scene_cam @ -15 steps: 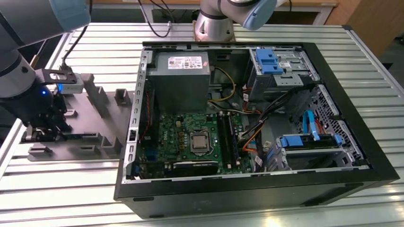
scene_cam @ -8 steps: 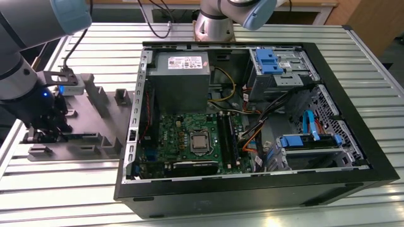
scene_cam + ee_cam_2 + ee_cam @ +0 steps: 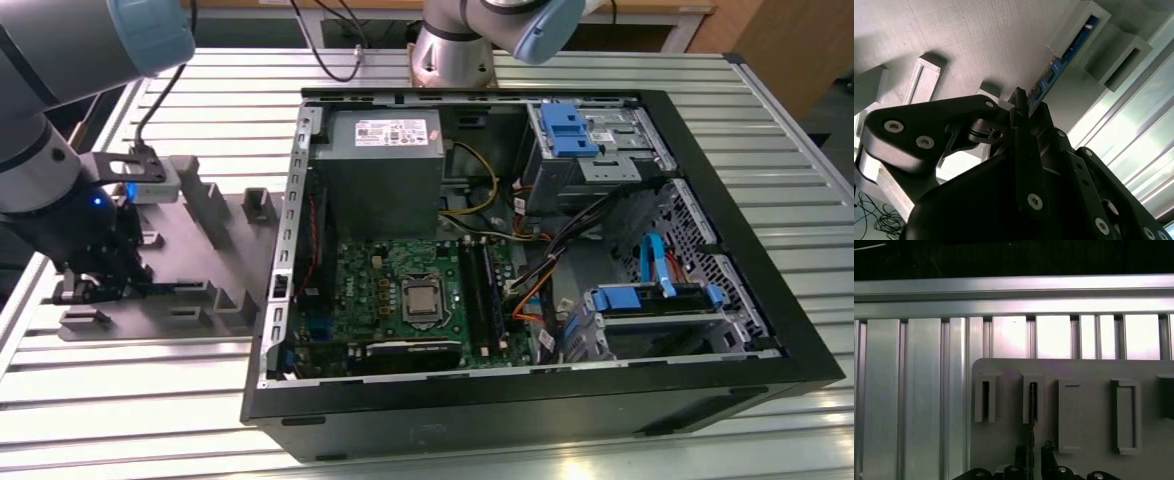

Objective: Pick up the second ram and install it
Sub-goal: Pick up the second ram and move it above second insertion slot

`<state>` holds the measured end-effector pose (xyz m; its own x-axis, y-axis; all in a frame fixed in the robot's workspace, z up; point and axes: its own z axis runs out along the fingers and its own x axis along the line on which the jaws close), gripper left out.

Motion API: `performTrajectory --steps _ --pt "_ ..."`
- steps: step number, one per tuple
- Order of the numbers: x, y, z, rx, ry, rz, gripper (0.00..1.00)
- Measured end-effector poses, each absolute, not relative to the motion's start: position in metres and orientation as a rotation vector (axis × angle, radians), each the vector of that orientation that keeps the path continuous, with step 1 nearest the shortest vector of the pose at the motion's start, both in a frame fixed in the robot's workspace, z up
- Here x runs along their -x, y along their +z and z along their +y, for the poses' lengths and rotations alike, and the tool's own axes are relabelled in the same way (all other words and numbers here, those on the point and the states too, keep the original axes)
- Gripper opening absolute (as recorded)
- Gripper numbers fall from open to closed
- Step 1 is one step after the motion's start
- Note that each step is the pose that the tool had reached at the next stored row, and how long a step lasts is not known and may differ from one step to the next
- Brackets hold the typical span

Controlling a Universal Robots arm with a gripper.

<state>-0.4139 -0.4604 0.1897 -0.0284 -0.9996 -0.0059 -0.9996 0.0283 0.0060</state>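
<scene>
In the exterior view the gripper (image 3: 83, 290) hangs low over the grey fixture (image 3: 214, 235), which lies on the slatted aluminium table (image 3: 801, 180) just beside the open computer case (image 3: 534, 400), on the exterior view's left of it. Away from the fixture, inside the case, lie the green motherboard (image 3: 387, 270) and its long black memory slots (image 3: 483, 290). A case wall rises between the fixture and the board, and a loose cable bundle (image 3: 561, 240) hangs near the slots.

In the second wrist view the second ram (image 3: 1054, 67) stands on edge. Its far end is seated in one slotted upright block of the fixture (image 3: 979, 40), probably so that the thin stick presents its flat faces for gripping. Its near end runs into the gripper (image 3: 1026, 102), whose jaws stand narrow but are not yet closed on it.

In the first wrist view the second ram (image 3: 1032, 412) shows edge-on as a dark line from its block on the fixture (image 3: 1089, 370) down into the gripper (image 3: 1032, 460). Neighbouring blocks flank it closely on either side, and the table (image 3: 919, 390) lies beyond the fixture's edge.
</scene>
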Motion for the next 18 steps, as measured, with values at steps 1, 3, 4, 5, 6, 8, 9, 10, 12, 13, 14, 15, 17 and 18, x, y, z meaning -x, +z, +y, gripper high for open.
performTrajectory --steps 1,3,4,5,6,8,9,10,12,13,14,15,17,18 --pt "0.4139 0.1895 -0.4604 2.190 0.013 2.253 0.26" --pt "0.4139 0.1887 -0.4604 2.190 0.013 2.253 0.26" --pt "0.4139 0.1883 -0.4604 2.190 0.013 2.252 0.26" --pt "0.4139 0.1880 -0.4604 2.189 0.012 2.252 0.26" --pt "0.4139 0.1878 -0.4604 2.189 0.012 2.252 0.26" --pt "0.4139 0.1875 -0.4604 2.189 0.012 2.252 0.26" --pt "0.4139 0.1874 -0.4604 2.189 0.012 2.252 0.26" --pt "0.4139 0.1873 -0.4604 2.189 0.012 2.252 0.26" --pt "0.4139 0.1873 -0.4604 2.189 0.012 2.252 0.25" --pt "0.4139 0.1873 -0.4604 2.189 0.012 2.252 0.19" --pt "0.4139 0.1873 -0.4604 2.189 0.012 2.252 0.19" --pt "0.4139 0.1873 -0.4604 2.189 0.012 2.252 0.14" --pt "0.4139 0.1872 -0.4604 2.189 0.012 2.252 0.14" --pt "0.4139 0.1872 -0.4604 2.189 0.012 2.252 0.14"
